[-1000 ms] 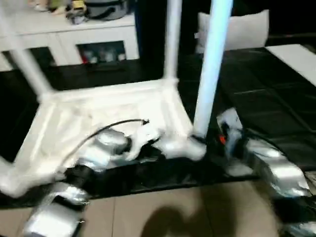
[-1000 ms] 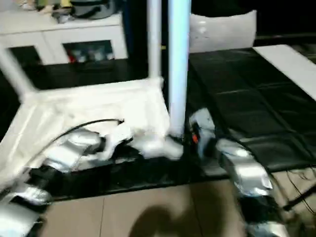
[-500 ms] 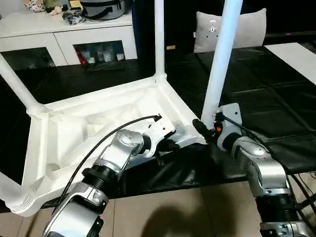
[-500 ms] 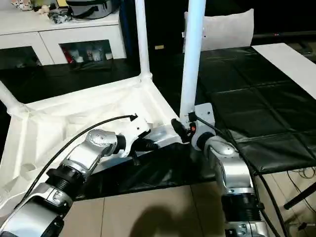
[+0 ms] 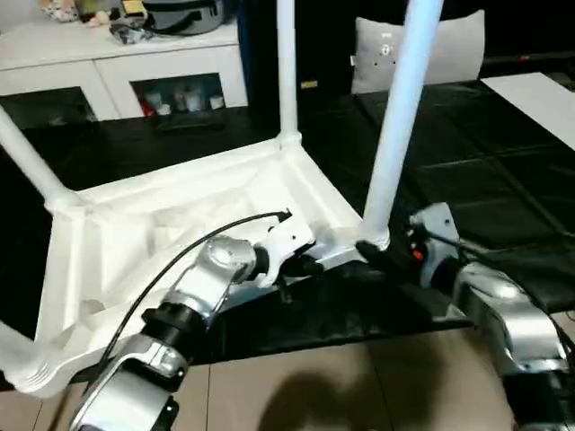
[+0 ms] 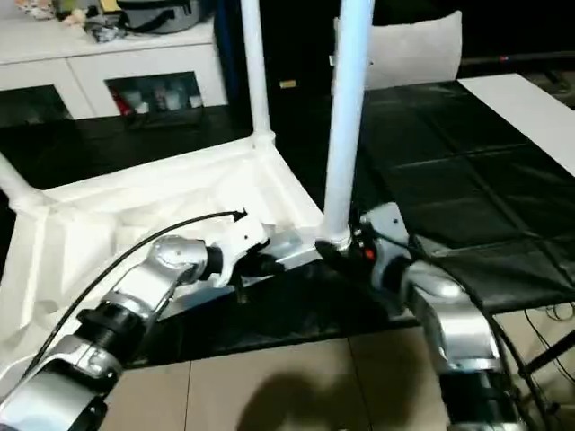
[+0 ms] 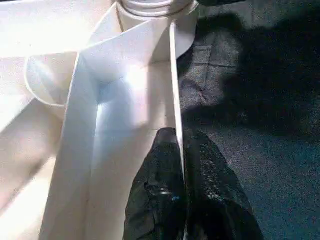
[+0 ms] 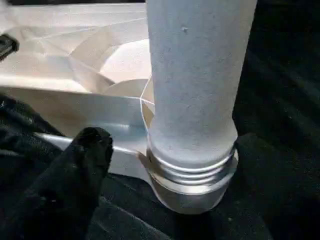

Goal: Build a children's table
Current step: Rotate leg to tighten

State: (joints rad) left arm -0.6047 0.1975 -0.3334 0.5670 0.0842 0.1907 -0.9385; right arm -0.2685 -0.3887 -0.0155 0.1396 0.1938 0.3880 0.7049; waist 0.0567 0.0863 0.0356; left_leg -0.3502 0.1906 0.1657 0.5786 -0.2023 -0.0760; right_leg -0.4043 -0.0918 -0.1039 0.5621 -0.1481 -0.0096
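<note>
Lying upside down mid-frame, children's table [image 5: 162, 224], leg [image 5: 393, 135] seated in corner socket [image 8: 192, 187], left gripper [image 7: 181, 165] pinching the table's rim, right gripper [image 5: 382, 260] spread wide beside the leg.

Probably a home living room: a white low cabinet [image 5: 135, 67] with glass doors holding small items, a pale cushion [image 5: 431, 49] behind, black padded mats [image 5: 485, 171] over a tiled floor [image 5: 341, 386].

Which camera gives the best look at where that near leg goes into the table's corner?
The right wrist view: the leg stands close up, its ringed base in the corner socket. The left wrist view catches the socket's edge past the left gripper, clamped on the table's rim. The head views show more of the leg, but cut off its top.
</note>
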